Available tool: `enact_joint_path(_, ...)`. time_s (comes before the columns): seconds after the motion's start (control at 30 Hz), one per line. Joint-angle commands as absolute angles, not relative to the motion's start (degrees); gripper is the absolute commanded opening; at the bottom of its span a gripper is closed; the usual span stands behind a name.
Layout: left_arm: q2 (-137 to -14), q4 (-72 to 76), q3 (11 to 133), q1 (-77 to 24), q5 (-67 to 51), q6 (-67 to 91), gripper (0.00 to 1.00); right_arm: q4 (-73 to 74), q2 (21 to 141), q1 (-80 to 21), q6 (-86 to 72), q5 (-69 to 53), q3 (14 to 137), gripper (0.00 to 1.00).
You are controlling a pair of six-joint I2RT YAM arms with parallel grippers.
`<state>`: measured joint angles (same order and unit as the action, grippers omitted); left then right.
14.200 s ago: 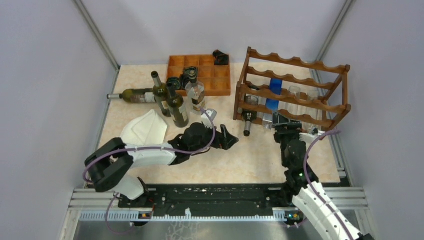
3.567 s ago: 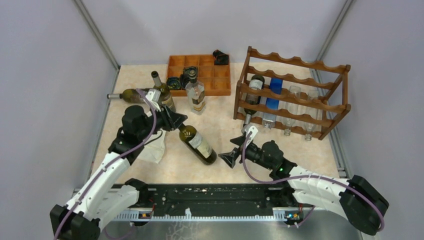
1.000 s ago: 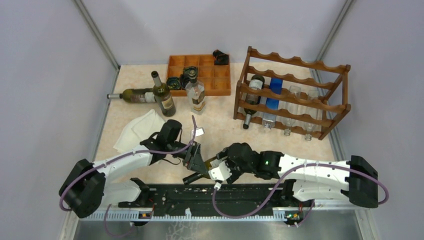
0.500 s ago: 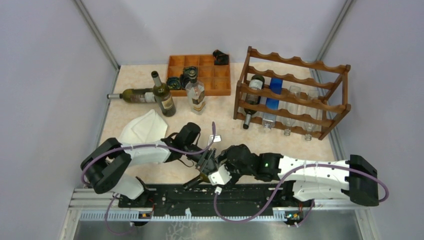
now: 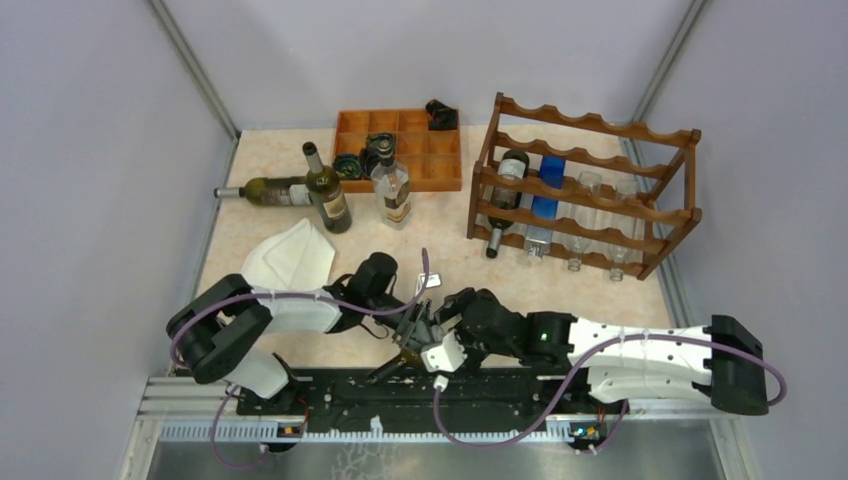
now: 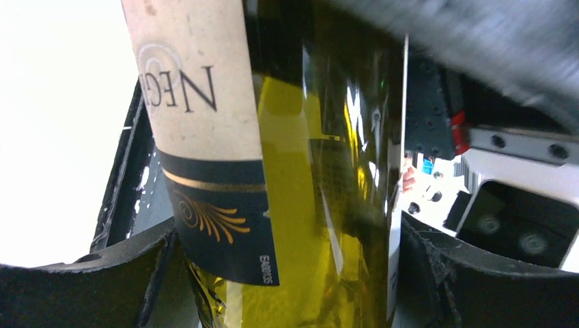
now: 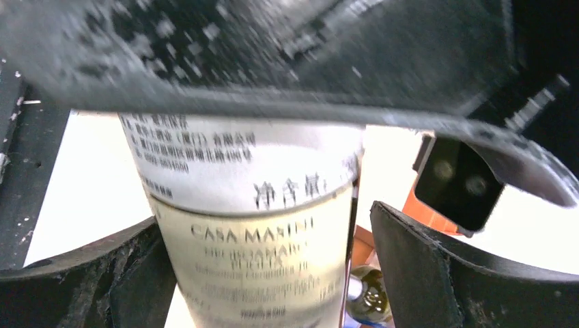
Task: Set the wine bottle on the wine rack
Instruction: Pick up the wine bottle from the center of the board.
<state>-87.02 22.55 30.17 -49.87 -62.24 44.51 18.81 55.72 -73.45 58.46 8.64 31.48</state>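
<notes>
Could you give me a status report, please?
Left gripper shut on green glass wine bottle, near table edge. Right gripper open around it. Reddish-brown wooden wine rack far right, partly filled.

I have open surface (image 5: pixel 560 290) just in front of the wine rack (image 5: pixel 590 185), and its top rails (image 5: pixel 600 125) sit free. Its lower cradles are taken: a dark bottle (image 5: pixel 511 168), a blue bottle (image 5: pixel 547 185), clear bottles (image 5: pixel 600 215). Left of the rack an upright green bottle (image 5: pixel 327 200) and an upright clear bottle (image 5: pixel 393 195) stand out of the way, a compartment tray (image 5: pixel 400 140) behind them. Well in front of the rack, the left pincer (image 6: pixel 287 273) and right pincer (image 7: pixel 266 273) crowd around the wine bottle (image 6: pixel 321 171).
</notes>
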Motion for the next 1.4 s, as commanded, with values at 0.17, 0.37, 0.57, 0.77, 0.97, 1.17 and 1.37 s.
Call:
enact_joint_path(0.17,-77.44,43.96,16.95,-45.32,-58.66,56.5,0.0,15.47,49.21,-74.93,53.76,10.81,32.74,0.99)
enact_joint_path(0.37,-68.75,40.8,12.22,-42.48,-52.23,57.07,0.0,15.02,46.27,-75.29,44.86,9.65,33.4,0.98)
enact_joint_path(0.57,-60.53,39.88,9.48,-42.49,-42.61,57.3,0.0,4.8,45.43,-75.16,16.77,15.23,34.0,0.99)
enact_joint_path(0.77,-58.63,49.19,5.12,-42.45,-36.82,60.68,0.0,-6.95,42.4,-75.06,-5.13,12.62,29.0,0.98)
enact_joint_path(0.97,-60.97,56.85,4.4,-42.45,-34.14,61.19,0.0,-10.29,44.59,-75.14,-31.89,16.93,25.99,0.81)
enact_joint_path(1.17,-62.59,61.42,4.32,-42.45,-31.05,61.01,0.0,-22.11,43.88,-81.15,-50.88,29.36,15.7,0.74)
enact_joint_path(1.37,-63.32,64.65,4.33,-42.79,-26.45,60.57,0.0,-25.63,49.8,-88.69,-62.5,38.95,15.27,0.75)
